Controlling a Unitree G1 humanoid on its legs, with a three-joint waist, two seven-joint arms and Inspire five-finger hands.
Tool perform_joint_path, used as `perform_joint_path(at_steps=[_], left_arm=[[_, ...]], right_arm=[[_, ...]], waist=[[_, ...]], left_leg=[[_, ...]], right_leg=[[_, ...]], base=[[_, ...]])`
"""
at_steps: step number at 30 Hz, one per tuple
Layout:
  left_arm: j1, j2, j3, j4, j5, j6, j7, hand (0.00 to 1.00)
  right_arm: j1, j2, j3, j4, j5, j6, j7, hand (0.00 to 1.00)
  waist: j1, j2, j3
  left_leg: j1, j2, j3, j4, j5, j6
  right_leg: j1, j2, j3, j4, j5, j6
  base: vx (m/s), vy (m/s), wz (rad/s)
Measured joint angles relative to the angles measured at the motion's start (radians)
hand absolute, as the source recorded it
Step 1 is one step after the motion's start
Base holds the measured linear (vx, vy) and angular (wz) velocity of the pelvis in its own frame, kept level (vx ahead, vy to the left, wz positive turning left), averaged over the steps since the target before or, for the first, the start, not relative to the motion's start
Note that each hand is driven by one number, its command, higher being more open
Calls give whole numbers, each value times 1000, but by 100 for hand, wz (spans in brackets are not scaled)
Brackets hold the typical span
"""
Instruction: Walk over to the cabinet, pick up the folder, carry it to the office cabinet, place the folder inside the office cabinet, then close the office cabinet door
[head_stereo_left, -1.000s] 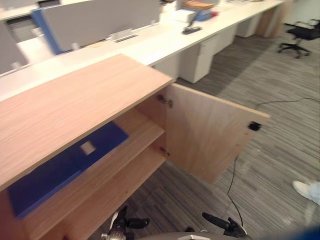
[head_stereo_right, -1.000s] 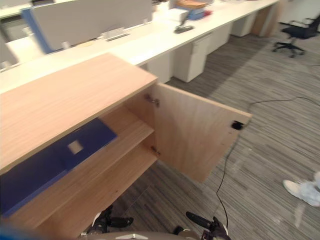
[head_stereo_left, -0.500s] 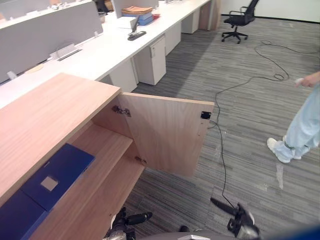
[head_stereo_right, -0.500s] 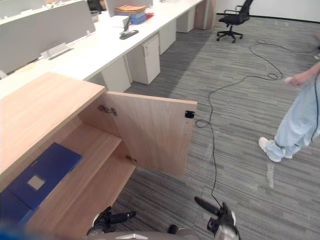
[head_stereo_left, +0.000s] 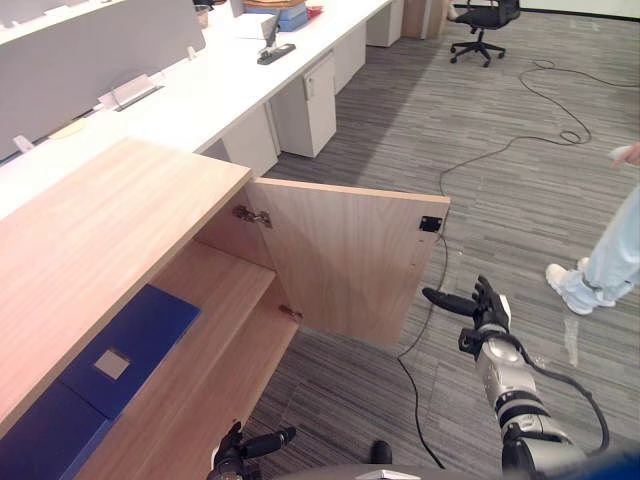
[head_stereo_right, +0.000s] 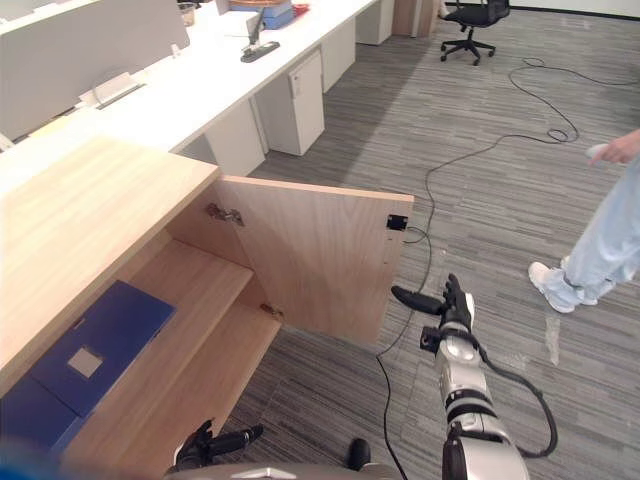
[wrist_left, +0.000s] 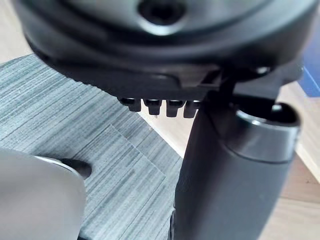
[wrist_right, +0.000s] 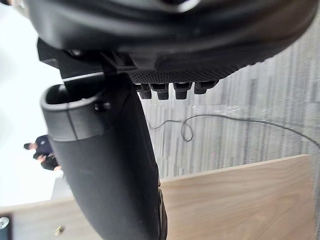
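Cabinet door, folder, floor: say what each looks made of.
Cabinet door: light wood-look board, matte, with visible grain; likely laminate or veneer. Folder: dark blue, smooth, stiff-looking cover, plastic or coated card; cannot tell which. Floor: grey striped carpet, low pile by its look.

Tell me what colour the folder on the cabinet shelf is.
Dark blue folder, with a small pale label on its cover; clearest in the left eye view.

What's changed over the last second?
The right hand has risen from low toward the free edge of the open cabinet door, fingers straight, holding nothing. The view itself shifted too. The blue folder stays on the shelf, the door open, the left hand low.
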Motion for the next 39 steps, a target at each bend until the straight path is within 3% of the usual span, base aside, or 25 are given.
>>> perform_joint_path(at_steps=[5,12,22,27,31,39], left_arm=[[10,7,3,-12,-4,-6,-18,100],[68,21,31,-26,-25,-9,-18,100],[84,18,42,-29,-30,-7,-20,100],[83,25,36,-29,0,-7,-36,100],[83,37,11,-25,11,-8,-46,100],[82,58,7,-20,32,-20,-69,100]], right_arm=[[-189,-23,51,135,0,-1,16,100],[-371,-73,48,261,3,0,17,100],[-402,-127,99,325,-46,9,58,100],[-370,-198,312,281,-141,12,111,100],[-257,-270,503,94,-162,11,182,100],[-77,-261,802,-152,-105,9,333,100]], waist=[[26,-2,1],[33,-22,18],[48,-14,52],[36,-18,59],[21,-22,59],[17,-51,29]], left_leg=[[1,-5,-26,-37,31,-2],[-40,-10,-73,-44,57,0],[-54,-17,-110,-55,76,2],[-54,-15,-110,-54,76,2],[-48,-6,-86,-53,68,-5],[-34,44,-24,-32,36,-35]], right_leg=[[6,-1,-24,-27,17,-7],[-20,-10,-67,-30,22,-9],[-25,-19,-104,-27,23,-9],[-24,-17,-104,-27,23,-8],[-24,-8,-79,-27,20,-4],[-25,45,-19,-30,11,-20]], base=[[-53,-9,14],[-78,-10,17],[-11,18,13],[0,0,0],[-4,28,-17],[21,-15,-27]])
